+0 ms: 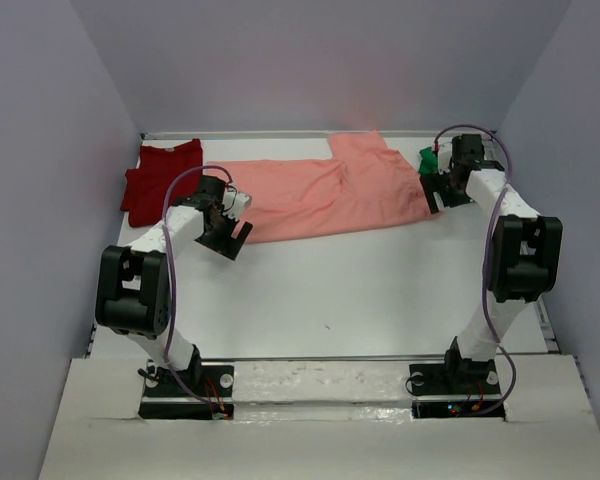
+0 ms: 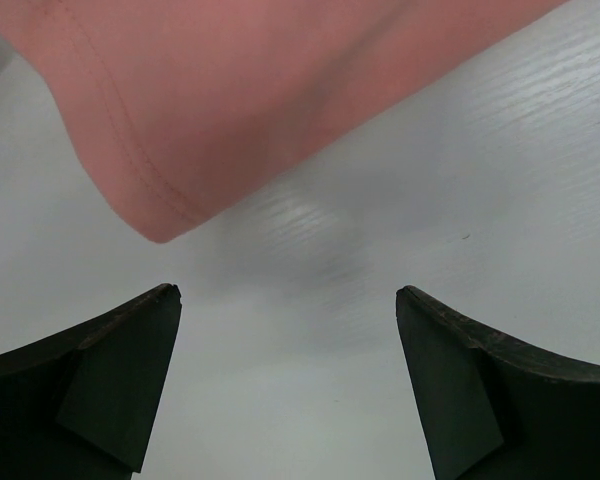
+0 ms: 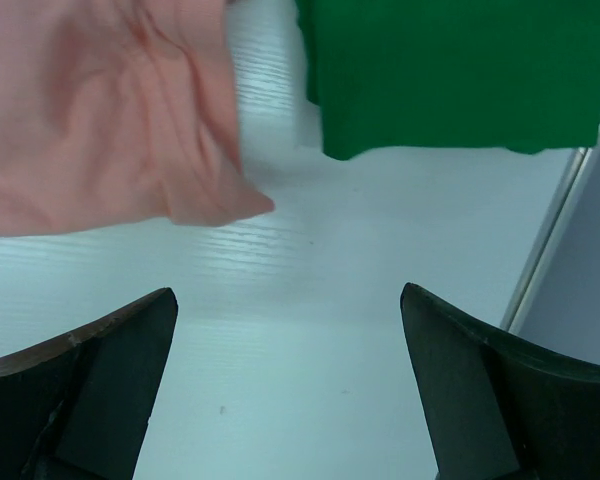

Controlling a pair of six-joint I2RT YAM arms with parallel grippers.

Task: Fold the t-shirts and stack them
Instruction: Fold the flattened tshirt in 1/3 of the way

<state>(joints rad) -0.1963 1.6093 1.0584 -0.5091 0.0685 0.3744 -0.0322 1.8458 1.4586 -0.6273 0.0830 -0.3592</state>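
A salmon-pink t-shirt [image 1: 320,195] lies spread across the back of the white table [image 1: 360,290]. Folded at the back left is a dark red t-shirt [image 1: 160,178]. A bright green t-shirt [image 1: 429,158] shows at the back right, mostly hidden behind the right arm. My left gripper [image 1: 228,238] is open beside the pink shirt's near left corner [image 2: 160,225], with bare table between its fingers [image 2: 288,300]. My right gripper [image 1: 433,198] is open by the pink shirt's right corner [image 3: 230,205]. Bare table shows between its fingers [image 3: 288,300] too, and the green shirt [image 3: 450,70] lies just beyond.
Lavender walls close in the table on the left, back and right. The table's right edge and its metal rail [image 3: 550,250] run close to my right gripper. Both arm bases stand at the near edge.
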